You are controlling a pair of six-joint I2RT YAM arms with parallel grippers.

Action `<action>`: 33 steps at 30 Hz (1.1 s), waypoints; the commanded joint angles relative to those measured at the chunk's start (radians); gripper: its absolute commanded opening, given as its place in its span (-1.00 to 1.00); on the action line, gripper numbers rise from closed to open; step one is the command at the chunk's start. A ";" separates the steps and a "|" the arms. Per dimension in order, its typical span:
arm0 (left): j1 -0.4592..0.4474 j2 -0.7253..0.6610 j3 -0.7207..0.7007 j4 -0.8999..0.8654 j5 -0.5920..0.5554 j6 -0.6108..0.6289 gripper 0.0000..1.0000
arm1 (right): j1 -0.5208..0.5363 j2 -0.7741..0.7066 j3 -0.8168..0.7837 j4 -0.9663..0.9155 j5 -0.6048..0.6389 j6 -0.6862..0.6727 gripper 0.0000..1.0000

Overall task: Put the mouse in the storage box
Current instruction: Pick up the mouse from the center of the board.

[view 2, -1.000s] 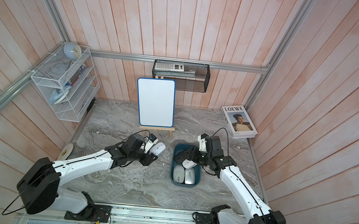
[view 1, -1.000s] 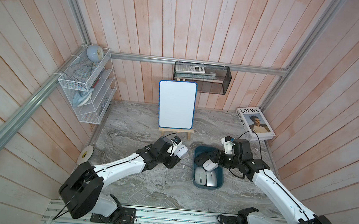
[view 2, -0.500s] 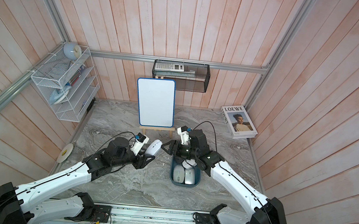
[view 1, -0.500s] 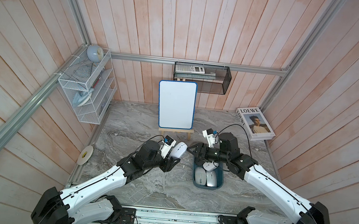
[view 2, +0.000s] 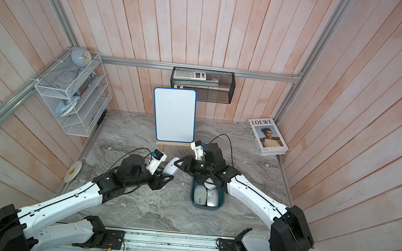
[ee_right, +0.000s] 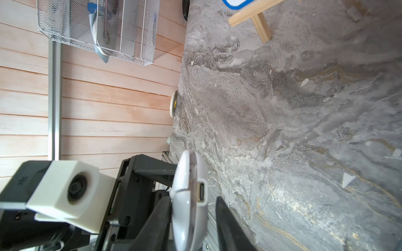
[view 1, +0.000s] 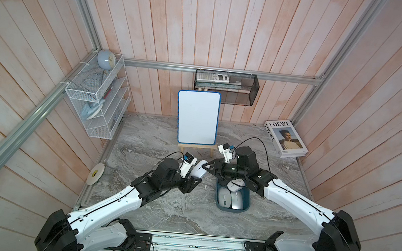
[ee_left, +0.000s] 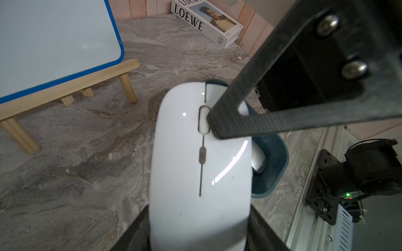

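Top views.
K: White mouse (view 1: 199, 169) is up off the marble tabletop (view 1: 185, 218), between the two arms, just beside the far end of the storage box (view 1: 233, 210). Rear end clamped in the left gripper (view 1: 193, 177); nose end inside the right gripper (view 1: 209, 167). Reads as a handover.
M: Box already holds other mice (view 2: 200, 194). Little bare floor shows. I'd expect this one to end up resting on them.

Left wrist.
K: Glossy shell, probably slippery. One of the right fingers (ee_left: 228, 121) lies on top, beside the scroll wheel (ee_left: 203, 118).
M: Then the left should let go only once the right has a firm pinch.

Right wrist.
K: Jaws apart, straddling the nose with the charging port (ee_right: 201, 192). One finger (ee_right: 156, 219) is against the top, the other finger (ee_right: 228, 223) a sliver off the underside. Not clamped yet.
M: Close squarely, well behind the tip. Room: plank walls, whiteboard (view 1: 197, 117) on an easel, book (view 1: 286, 141), black mesh basket (view 1: 236, 94), white wire rack (view 1: 95, 104), tape roll (view 1: 95, 173) at the table edge. All well apart from the work.
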 commanded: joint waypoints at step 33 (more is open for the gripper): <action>-0.005 -0.119 -0.052 0.013 -0.096 -0.079 0.99 | -0.349 -0.150 -0.134 -0.074 -0.050 -0.070 -0.80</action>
